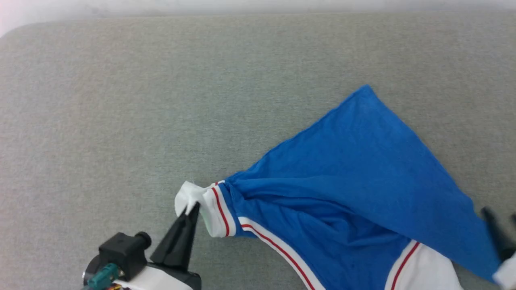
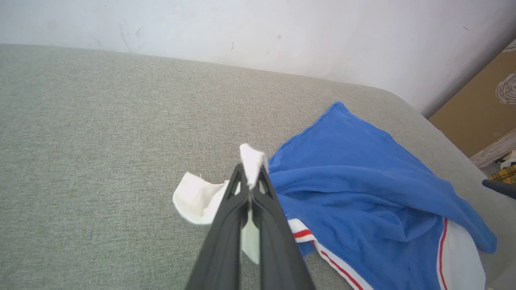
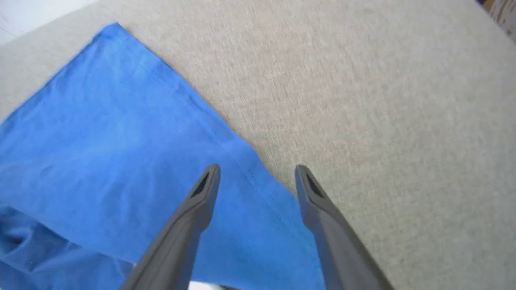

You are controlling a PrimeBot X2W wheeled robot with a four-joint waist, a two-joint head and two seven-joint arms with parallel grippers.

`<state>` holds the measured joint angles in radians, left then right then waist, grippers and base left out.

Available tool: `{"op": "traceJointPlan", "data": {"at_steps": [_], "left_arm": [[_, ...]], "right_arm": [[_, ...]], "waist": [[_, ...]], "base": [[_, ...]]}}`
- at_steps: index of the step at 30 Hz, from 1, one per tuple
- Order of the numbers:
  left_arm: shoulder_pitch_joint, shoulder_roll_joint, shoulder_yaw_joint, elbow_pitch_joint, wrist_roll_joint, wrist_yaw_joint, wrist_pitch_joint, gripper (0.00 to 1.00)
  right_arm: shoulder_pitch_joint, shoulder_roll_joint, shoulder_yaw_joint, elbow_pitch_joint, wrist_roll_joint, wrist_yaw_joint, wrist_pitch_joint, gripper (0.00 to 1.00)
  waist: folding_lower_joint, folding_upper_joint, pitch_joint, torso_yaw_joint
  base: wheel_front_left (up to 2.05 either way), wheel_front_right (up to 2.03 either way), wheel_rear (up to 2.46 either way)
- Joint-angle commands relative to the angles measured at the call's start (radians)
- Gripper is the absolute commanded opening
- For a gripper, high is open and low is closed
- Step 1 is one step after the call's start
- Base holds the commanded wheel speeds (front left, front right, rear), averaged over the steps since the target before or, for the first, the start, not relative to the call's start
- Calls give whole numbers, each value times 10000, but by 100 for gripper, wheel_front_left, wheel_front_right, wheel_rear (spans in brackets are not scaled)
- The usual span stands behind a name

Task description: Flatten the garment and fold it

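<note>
My left jaws clamp a white sleeve tip of the garment (image 1: 354,161), my right jaws gape wide over its blue hem by the near-right edge of the surface (image 1: 121,100); tugging one-sided could slip the sleeve or bunch it.

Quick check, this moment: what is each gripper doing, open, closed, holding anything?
Left gripper: closed, pinching the white sleeve of the shirt.
Right gripper: open, holding nothing, fingers apart over the shirt's blue edge.
</note>
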<state>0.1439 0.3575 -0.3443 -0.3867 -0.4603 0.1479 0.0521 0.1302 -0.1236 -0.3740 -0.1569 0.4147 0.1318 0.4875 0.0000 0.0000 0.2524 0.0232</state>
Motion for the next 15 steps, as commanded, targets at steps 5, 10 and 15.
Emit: {"op": "traceJointPlan", "data": {"at_steps": [5, 10, 15], "left_arm": [[-189, -161, -307, -144, 71, -162, -142, 0], [-625, -406, -608, -79, 227, -282, -323, 0], [-969, -580, -844, 35, 366, -365, -418, 0]], "right_arm": [[-526, -1207, -371, -3170, 295, -11, 1842, 100], [-2658, -2434, 286, -3365, -328, -11, 2373, 100], [-4574, -2942, 1656, -2016, -941, -11, 2224, 100]], "waist": [[0, 0, 487, 597], [0, 0, 1120, 1184], [0, 0, 1669, 1560]], "base": [[0, 0, 0], [0, 0, 0], [0, 0, 0]]}}
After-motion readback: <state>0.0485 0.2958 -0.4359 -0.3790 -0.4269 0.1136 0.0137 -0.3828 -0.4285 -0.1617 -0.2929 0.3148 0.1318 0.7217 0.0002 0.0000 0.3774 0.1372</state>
